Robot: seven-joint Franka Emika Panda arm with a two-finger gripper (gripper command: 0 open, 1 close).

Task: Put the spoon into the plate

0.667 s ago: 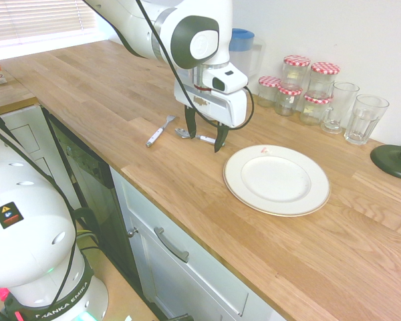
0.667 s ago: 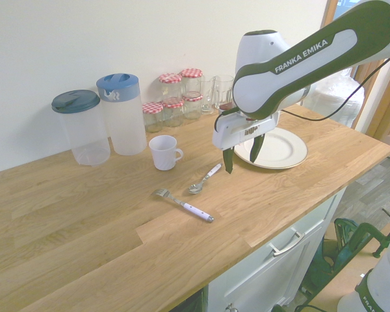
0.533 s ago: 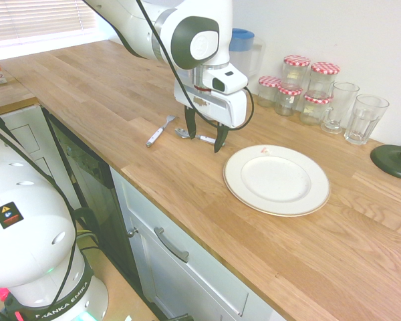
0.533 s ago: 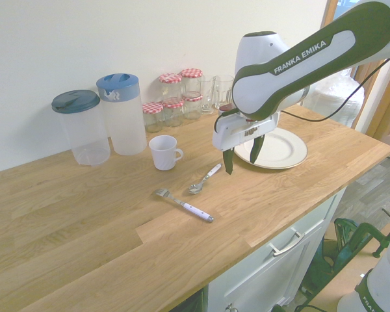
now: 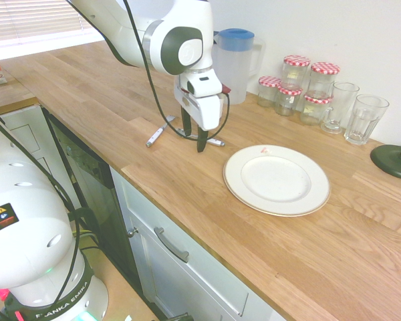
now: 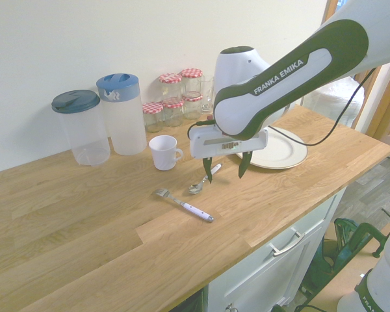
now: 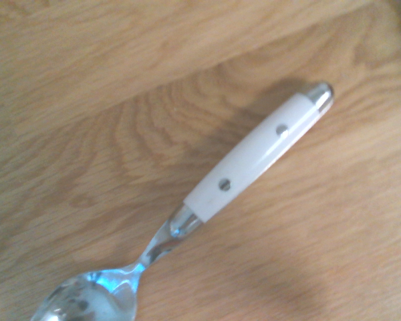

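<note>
So the spoon is lying flat on the wooden desk, shiny bowl pointing toward the fork and its white riveted handle angled off toward the plate. In the wrist view the spoon fills most of the picture, handle sharp, bowl cut off at the edge. The end effector hangs right above it, pointing straight down with its fingers spread wide and nothing between them (the dark fingertips sit either side of the handle end, clear of the wood as far as I can tell). From the other side the end effector blocks most of the spoon, only the handle tip pokes out. The plate sits empty just beside all this, small red mark on its rim. Further out: a white mug near the spoon, two lidded plastic jugs, a cluster of red-checked jars and some glasses along the wall
</note>
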